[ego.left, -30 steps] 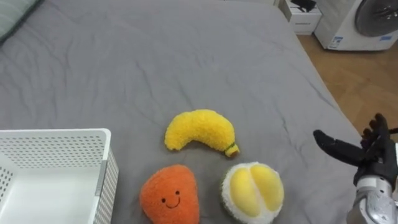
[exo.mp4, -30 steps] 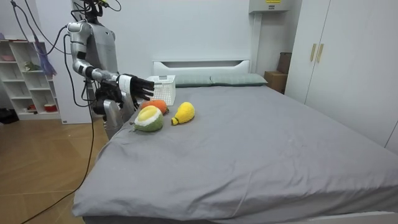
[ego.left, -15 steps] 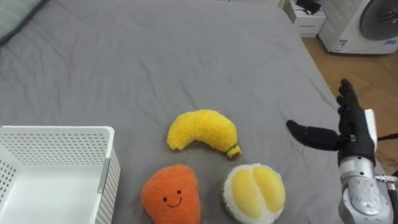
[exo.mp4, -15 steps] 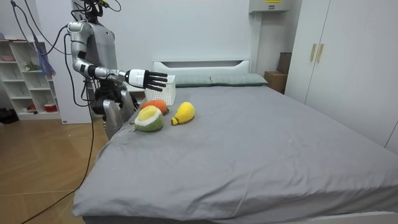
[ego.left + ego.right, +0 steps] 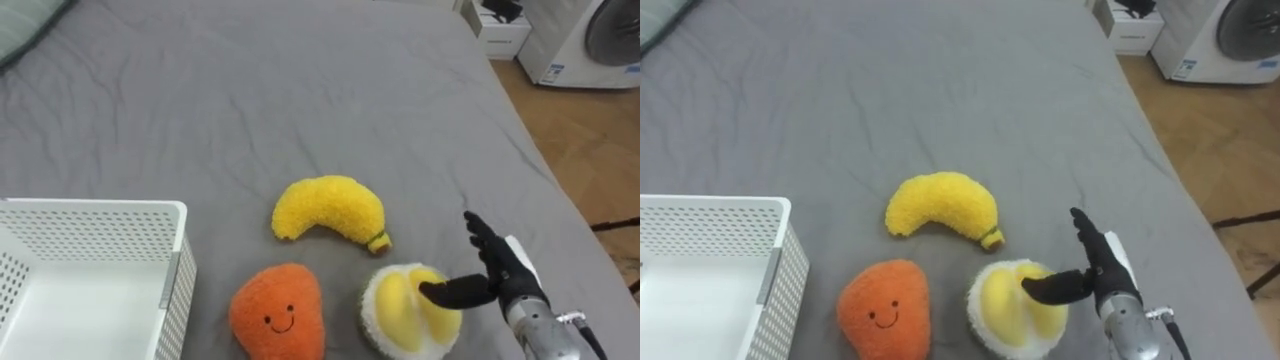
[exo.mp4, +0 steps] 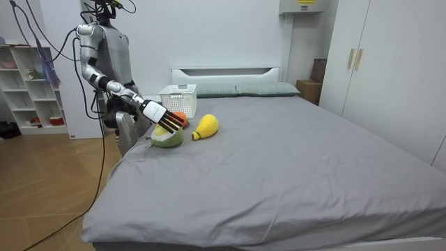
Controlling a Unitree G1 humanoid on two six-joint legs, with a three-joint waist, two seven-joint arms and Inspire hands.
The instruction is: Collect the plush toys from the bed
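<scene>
One right hand [image 5: 512, 278] has dropped, fingers [image 5: 480, 235] spread, onto the durian plush [image 5: 395, 305].

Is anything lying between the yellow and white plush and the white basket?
Yes: the orange plush lies between the yellow-and-white plush and the white basket, beside its wall. A lift over it should clear it.

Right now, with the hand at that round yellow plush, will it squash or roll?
The round plush looks fuzzy and stuffed, so it probably squashes and feels light. Its domed shape may roll on the bed under the open right hand.
</scene>
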